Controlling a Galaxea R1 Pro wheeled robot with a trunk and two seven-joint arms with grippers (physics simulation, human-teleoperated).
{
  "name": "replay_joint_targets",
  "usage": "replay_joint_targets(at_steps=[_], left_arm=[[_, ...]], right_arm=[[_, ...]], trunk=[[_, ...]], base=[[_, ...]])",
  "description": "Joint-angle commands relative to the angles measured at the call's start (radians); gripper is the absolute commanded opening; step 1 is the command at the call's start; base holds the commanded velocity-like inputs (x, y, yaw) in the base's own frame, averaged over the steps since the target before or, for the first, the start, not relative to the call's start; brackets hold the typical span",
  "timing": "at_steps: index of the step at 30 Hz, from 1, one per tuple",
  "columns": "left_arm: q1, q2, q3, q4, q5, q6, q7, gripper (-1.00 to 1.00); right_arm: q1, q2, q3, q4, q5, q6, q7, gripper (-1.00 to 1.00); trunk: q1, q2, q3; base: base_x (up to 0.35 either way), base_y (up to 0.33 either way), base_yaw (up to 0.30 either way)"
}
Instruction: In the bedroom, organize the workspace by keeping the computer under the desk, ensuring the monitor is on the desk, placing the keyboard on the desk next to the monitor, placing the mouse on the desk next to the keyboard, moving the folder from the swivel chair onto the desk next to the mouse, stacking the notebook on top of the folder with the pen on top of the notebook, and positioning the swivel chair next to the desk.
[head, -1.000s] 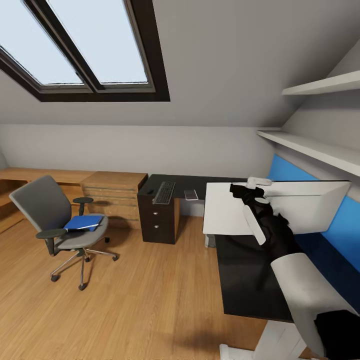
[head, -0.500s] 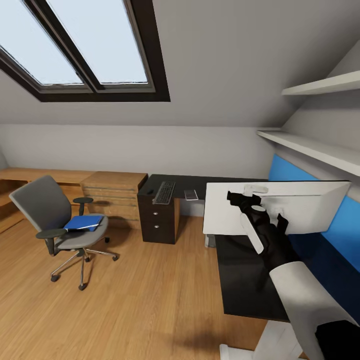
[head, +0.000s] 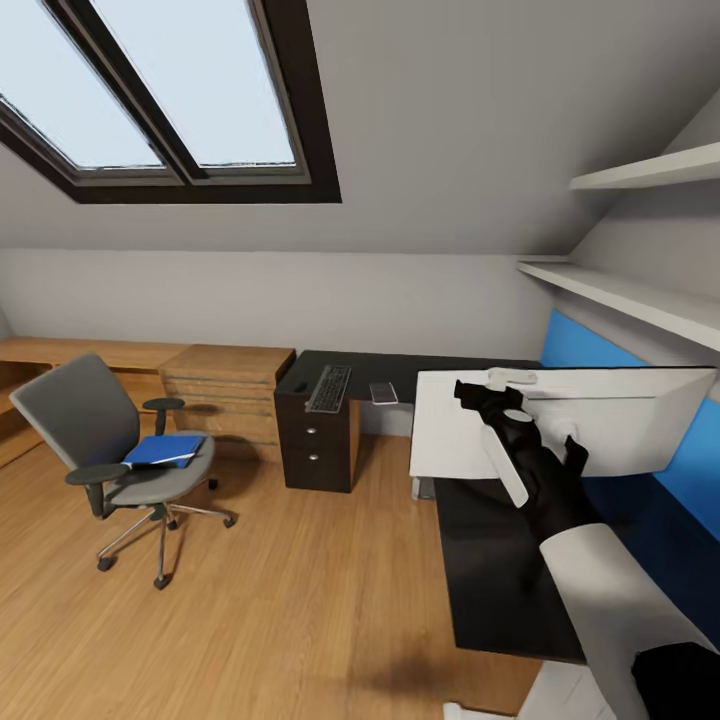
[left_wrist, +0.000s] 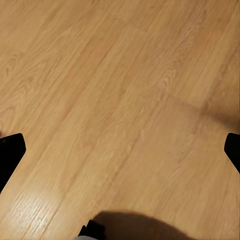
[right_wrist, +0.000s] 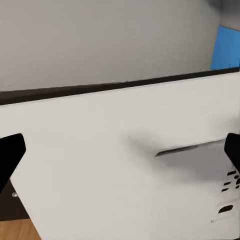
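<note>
Right end effector (head: 490, 390) at monitor (head: 455, 430)

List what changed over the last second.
The right gripper dropped slightly along the back of the white monitor. The view shifted a little, so the swivel chair merely looks displaced. Blue folder remains on the seat, keyboard on the desk.

Wood floor (head: 280, 600), skylight (head: 150, 90), wall shelves (head: 640, 240)

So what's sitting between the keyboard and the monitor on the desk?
In the head view, a small phone-like slab lies on the dark desk between the keyboard and the white monitor; the rest of that stretch is bare desktop.
</note>
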Motion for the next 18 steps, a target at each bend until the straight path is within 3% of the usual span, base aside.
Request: replay_joint_targets(at_steps=[1, 10, 18], left_arm=[[-0.001, 0.001, -0.009, -0.001, 0.004, -0.002, 0.008, 1.0], [-0.001, 0.0, -0.009, -0.001, 0.004, -0.003, 0.008, 1.0], [-0.001, 0.0, -0.009, -0.001, 0.004, -0.003, 0.008, 1.0]], right_arm=[[0.0, -0.002, 0.004, -0.015, -0.01, 0.004, -0.01, 1.0], [0.04, -0.004, 0.003, -0.14, -0.011, 0.071, -0.01, 1.0], [0.053, -0.004, 0.003, -0.165, -0.011, 0.077, -0.01, 1.0]], trunk=[[0.001, -0.002, -0.002], [0.001, -0.002, -0.002], [0.001, -0.002, -0.002]], base=[[0.049, 0.009, 0.0], [0.196, 0.066, 0.0], [0.093, 0.059, 0.0]])
